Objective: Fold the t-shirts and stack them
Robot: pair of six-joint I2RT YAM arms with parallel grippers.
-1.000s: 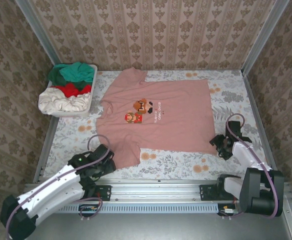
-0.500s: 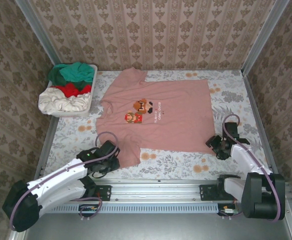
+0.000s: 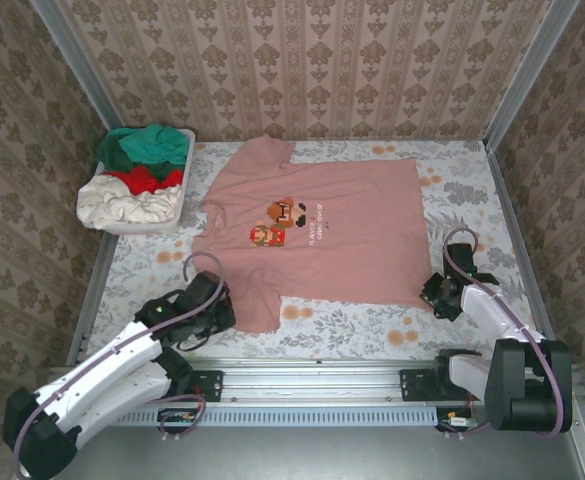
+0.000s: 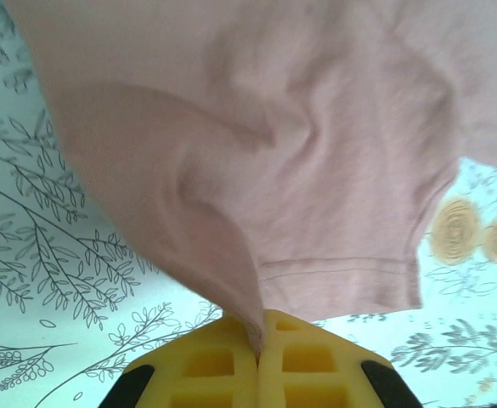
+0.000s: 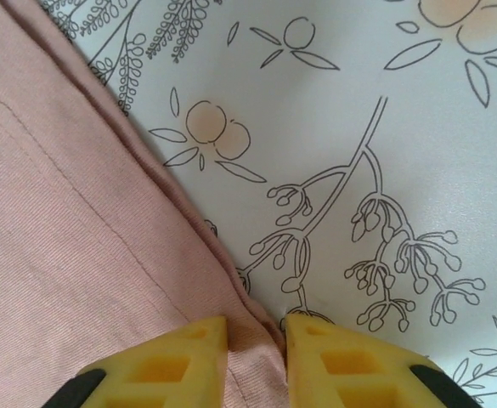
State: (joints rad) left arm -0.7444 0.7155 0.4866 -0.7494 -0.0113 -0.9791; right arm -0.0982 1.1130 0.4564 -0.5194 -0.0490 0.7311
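A dusty-pink t-shirt with a pixel-art print lies spread flat on the flower-patterned table. My left gripper is at the shirt's near-left sleeve. In the left wrist view its yellow jaws are shut on a raised fold of that pink sleeve. My right gripper is at the shirt's near-right hem corner. In the right wrist view the gripper stands open with a narrow gap, and the pink hem lies between the fingers. Teal, red and cream t-shirts are heaped in a basket.
The white laundry basket stands at the table's back left. Patterned walls close in the table on three sides. The metal rail with both arm bases runs along the near edge. Bare tablecloth lies to the shirt's right.
The left gripper reached the sleeve edge and closed on it, and the cloth now lifts at the jaws. The right gripper's jaws narrowed around the hem corner.
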